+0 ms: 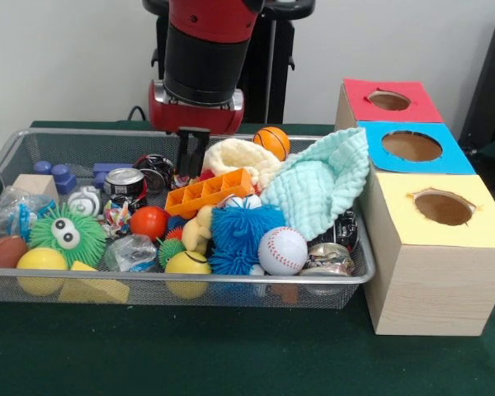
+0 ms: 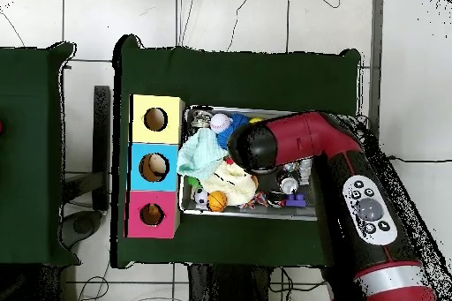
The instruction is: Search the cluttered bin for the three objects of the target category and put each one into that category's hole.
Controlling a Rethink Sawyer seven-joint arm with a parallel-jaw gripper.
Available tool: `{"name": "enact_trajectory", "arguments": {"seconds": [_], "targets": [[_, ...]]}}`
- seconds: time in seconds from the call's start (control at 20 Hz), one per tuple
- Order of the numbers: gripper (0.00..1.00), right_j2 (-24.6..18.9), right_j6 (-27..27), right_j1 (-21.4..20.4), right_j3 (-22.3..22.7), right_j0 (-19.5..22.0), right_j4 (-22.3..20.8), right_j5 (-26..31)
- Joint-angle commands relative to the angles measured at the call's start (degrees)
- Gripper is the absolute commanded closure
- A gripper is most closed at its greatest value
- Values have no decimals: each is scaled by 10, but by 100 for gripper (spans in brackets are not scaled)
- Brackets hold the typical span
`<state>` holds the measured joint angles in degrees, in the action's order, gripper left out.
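A wire mesh bin (image 1: 190, 279) holds mixed clutter. My gripper (image 1: 192, 155) hangs in the bin's back middle, just behind an orange ice tray (image 1: 208, 191) and beside a cream cloth (image 1: 235, 157). It holds nothing that I can see. Balls lie around it: a small basketball (image 1: 271, 142), a baseball (image 1: 282, 250), a red ball (image 1: 148, 222) and two yellow balls (image 1: 41, 262) (image 1: 187, 266). The wooden box has a red hole (image 1: 389, 101), a blue hole (image 1: 411, 146) and a yellow hole (image 1: 443, 207). In the overhead view the arm (image 2: 291, 143) hides the gripper.
A mint cloth (image 1: 326, 181) drapes over the bin's right side toward the box. Also in the bin are a blue spiky ball (image 1: 239, 235), a green spiky ball with eyes (image 1: 66, 235), cans (image 1: 124, 183) and blue blocks (image 1: 59, 176). The box stands against the bin's right end.
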<state>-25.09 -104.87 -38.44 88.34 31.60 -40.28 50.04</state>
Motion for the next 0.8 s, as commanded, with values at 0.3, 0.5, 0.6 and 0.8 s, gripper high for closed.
{"name": "enact_trajectory", "arguments": {"seconds": [0.3,0.5,0.6,0.8], "targets": [[100,-53,79,5,43,34,21,-61],[0,-59,81,8,43,39,18,-72],[0,-61,81,7,47,42,17,-80],[0,-62,74,8,61,50,11,-105]]}}
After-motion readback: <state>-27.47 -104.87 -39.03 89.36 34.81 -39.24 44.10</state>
